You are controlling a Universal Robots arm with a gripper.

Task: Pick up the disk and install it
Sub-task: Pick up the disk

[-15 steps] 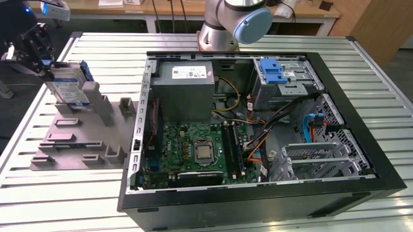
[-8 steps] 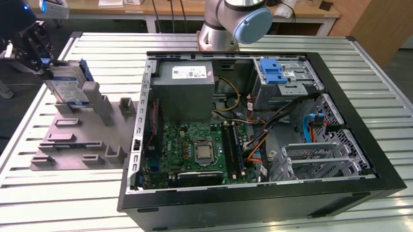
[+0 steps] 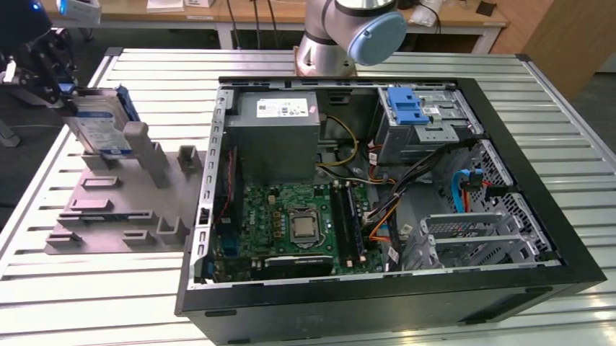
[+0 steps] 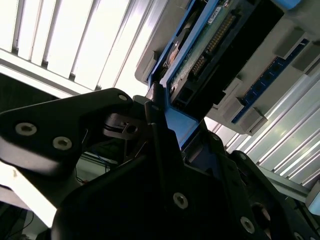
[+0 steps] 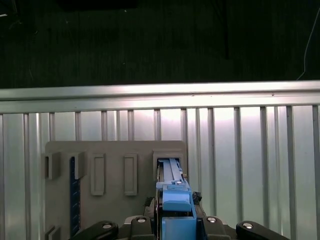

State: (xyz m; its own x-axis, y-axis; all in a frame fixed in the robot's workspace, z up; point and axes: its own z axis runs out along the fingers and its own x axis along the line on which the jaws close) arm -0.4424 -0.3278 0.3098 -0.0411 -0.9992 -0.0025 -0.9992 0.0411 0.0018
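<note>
Disk and gripper meet at the exterior view's far left: the disk (image 3: 97, 119) stands on edge, tilted a little, its white-and-blue label facing out and its lower end down at a slot of the grey holder block (image 3: 106, 209). I can't tell whether it is fully seated there or just lifted. The gripper (image 3: 66, 90) has hold of its upper end, its black fingers closed onto the blue rail. In the first wrist view the blue rail of the disk (image 5: 172, 172) runs from between the gripper (image 5: 175, 207) fingers down toward a pocket of the holder block (image 5: 115, 150). The second wrist view shows the disk (image 4: 210, 45) edge-on with its connector row exposed, and the gripper (image 4: 162, 115) pinching the blue rail. Beside the block, on the slatted metal table (image 3: 115, 303), lies the open computer case (image 3: 578, 267), with a grey power supply (image 3: 279, 133), a green motherboard (image 3: 288, 216) and a metal drive cage with a blue tab (image 3: 409, 108).
</note>
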